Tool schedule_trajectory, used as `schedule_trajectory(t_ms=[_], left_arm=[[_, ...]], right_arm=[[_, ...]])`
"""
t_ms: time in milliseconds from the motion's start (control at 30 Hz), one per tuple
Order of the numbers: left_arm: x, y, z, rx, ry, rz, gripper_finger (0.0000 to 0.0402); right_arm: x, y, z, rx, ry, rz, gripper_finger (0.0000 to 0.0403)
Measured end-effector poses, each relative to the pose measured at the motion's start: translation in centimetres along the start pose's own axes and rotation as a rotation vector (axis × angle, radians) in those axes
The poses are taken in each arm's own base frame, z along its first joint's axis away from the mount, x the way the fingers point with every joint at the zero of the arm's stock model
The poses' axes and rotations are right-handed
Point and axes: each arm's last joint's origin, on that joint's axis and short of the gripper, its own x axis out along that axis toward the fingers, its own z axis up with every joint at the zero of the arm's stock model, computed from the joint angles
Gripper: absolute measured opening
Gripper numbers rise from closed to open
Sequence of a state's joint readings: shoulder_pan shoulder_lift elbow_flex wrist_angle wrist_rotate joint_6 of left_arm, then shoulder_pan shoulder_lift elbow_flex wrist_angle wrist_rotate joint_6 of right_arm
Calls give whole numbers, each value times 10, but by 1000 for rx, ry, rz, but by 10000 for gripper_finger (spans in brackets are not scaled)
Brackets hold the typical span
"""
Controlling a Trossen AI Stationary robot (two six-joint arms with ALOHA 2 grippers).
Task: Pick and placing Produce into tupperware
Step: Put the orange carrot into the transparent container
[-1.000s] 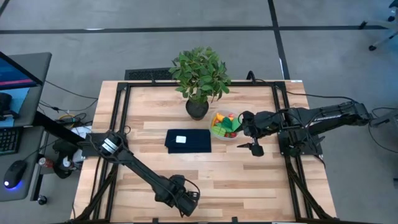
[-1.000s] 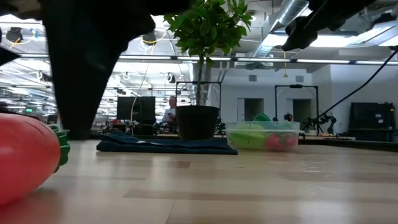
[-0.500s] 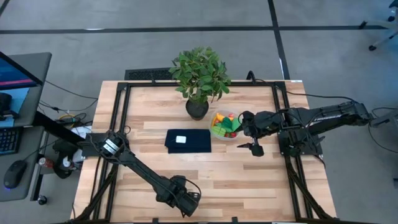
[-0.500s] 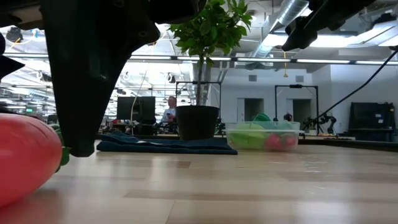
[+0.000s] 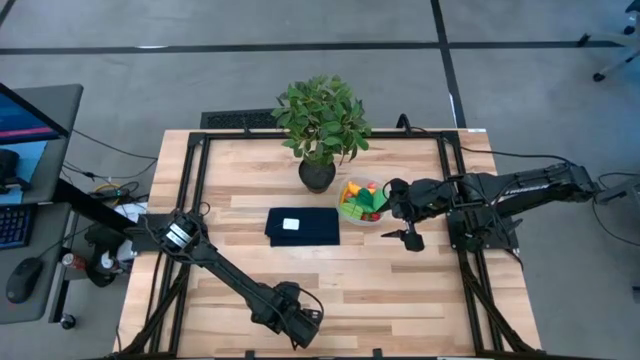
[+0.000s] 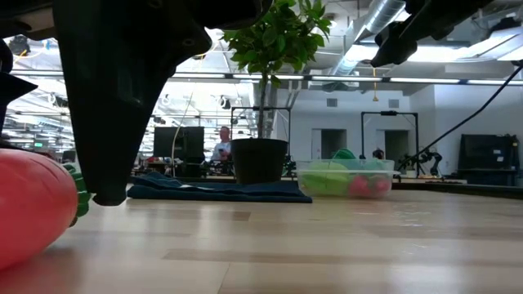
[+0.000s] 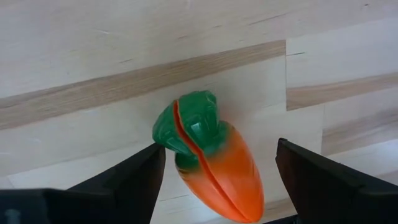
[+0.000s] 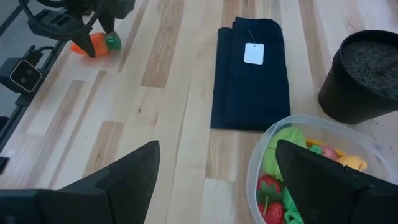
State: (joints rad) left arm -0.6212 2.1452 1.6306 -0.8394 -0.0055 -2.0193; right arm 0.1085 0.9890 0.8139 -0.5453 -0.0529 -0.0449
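An orange toy carrot (image 7: 217,171) with a green top lies on its side on the table near the front edge. It also shows in the low view (image 6: 33,204) and the right wrist view (image 8: 93,45). My left gripper (image 7: 221,145) is open, low over the carrot, one finger on each side of it; I see no touch. In the high view the left gripper (image 5: 298,325) hides the carrot. The round clear tupperware (image 5: 362,200) holds green, yellow and red produce. My right gripper (image 5: 400,212) is open and empty, raised just right of the tupperware (image 8: 311,168).
A leafy potted plant (image 5: 320,130) stands behind the tupperware. A folded dark blue cloth with a white label (image 5: 303,226) lies left of it. Bare wood lies between the cloth and the front edge. Black frame rails (image 5: 195,190) run along the table's sides.
My left gripper has gone down toward the carrot; in the low view its finger now reaches nearly to the tabletop beside the carrot.
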Motion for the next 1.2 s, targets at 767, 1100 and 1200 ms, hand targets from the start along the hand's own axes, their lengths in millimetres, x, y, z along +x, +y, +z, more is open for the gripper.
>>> schedule_trajectory(t_ms=[767, 1100, 1200], left_arm=[[0, 2, 1, 19, -14, 15, 293], [0, 2, 1, 43, -15, 14, 293], [0, 2, 1, 47, -15, 14, 293]], right_arm=[[0, 0, 0, 12, 0, 0, 315], [0, 0, 0, 19, 0, 0, 315], [0, 0, 0, 19, 0, 0, 315]])
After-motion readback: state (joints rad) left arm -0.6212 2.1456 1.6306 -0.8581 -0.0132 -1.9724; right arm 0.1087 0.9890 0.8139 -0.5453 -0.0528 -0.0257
